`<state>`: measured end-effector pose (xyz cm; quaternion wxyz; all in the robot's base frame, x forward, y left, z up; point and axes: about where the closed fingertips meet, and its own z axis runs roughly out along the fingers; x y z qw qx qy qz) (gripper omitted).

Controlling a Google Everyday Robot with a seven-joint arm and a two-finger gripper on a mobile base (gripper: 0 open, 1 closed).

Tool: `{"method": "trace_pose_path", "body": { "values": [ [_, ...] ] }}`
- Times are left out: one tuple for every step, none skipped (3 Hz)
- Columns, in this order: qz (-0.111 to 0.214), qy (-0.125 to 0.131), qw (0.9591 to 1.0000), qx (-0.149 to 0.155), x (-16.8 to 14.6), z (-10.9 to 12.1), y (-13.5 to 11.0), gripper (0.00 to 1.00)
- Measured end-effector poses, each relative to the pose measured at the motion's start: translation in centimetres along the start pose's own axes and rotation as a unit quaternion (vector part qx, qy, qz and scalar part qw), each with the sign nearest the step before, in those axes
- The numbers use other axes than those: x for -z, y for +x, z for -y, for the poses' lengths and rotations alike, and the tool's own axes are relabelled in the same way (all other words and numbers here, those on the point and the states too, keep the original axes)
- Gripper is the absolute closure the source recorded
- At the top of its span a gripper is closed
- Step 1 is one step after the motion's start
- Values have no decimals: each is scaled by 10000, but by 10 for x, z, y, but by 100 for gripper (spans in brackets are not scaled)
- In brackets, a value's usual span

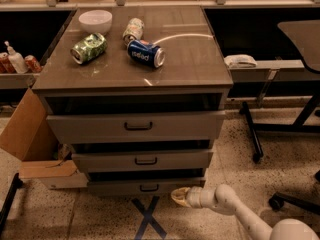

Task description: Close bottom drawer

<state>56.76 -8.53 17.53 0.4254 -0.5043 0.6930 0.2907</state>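
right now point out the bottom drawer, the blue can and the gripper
grey-brown bottom drawer [112, 188]: camera view, left part of its flat front
blue can lying sideways [144, 53]: camera view, middle of its side
cream gripper [178, 196]: camera view, its tip, low by the drawer's right end
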Motion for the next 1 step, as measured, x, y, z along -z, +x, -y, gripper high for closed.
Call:
{"method": "trace_pose_path", "body": {
  "values": [
    [292, -301, 9989, 213, 26, -19, -25, 100]
  ]
}}
